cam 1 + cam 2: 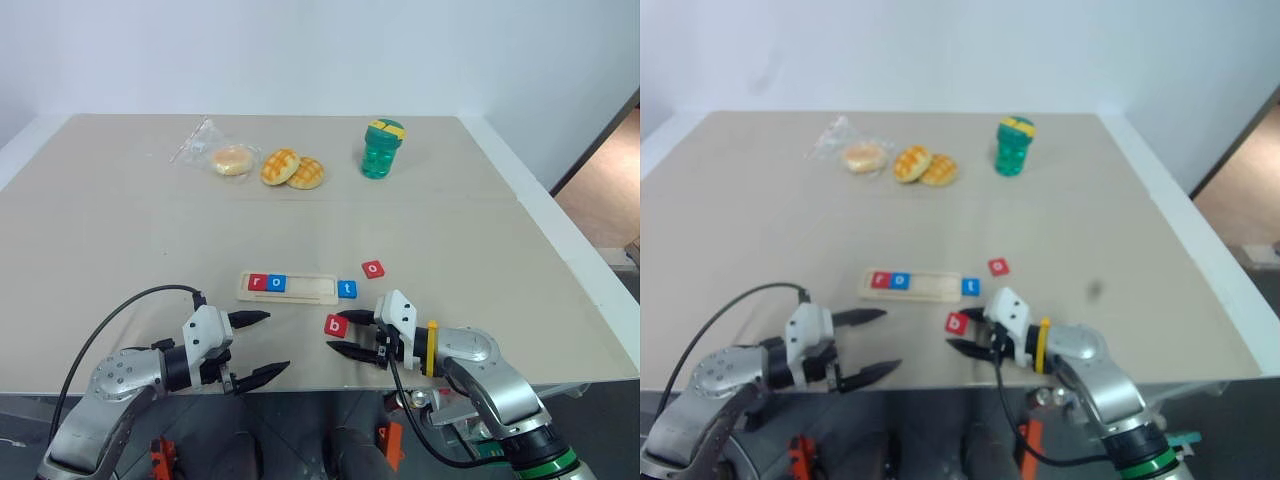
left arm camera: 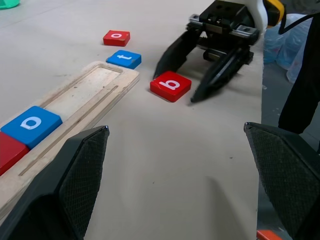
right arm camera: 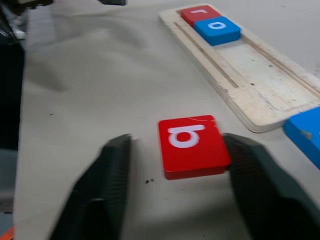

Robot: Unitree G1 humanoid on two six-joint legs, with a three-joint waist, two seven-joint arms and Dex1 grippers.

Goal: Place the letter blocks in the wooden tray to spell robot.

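The wooden tray (image 1: 314, 289) lies near the table's front, with a red r block (image 1: 257, 283) and a blue o block (image 1: 277, 283) at its left end. A blue t block (image 1: 347, 289) sits by the tray's right end, and a red o block (image 1: 373, 269) lies just beyond it. A red b block (image 3: 192, 145) rests flat on the table. My right gripper (image 1: 338, 332) straddles it, open: one finger touches its side and the other stands a little apart. My left gripper (image 1: 278, 340) hovers open and empty at the front edge, left of the b block.
At the back of the table are a bagged bun (image 1: 231, 158), two golden buns (image 1: 292, 169) and a green lidded cup (image 1: 382, 149). The table's front edge (image 1: 300, 385) runs just under both grippers. A black cable (image 1: 110, 320) loops over the left arm.
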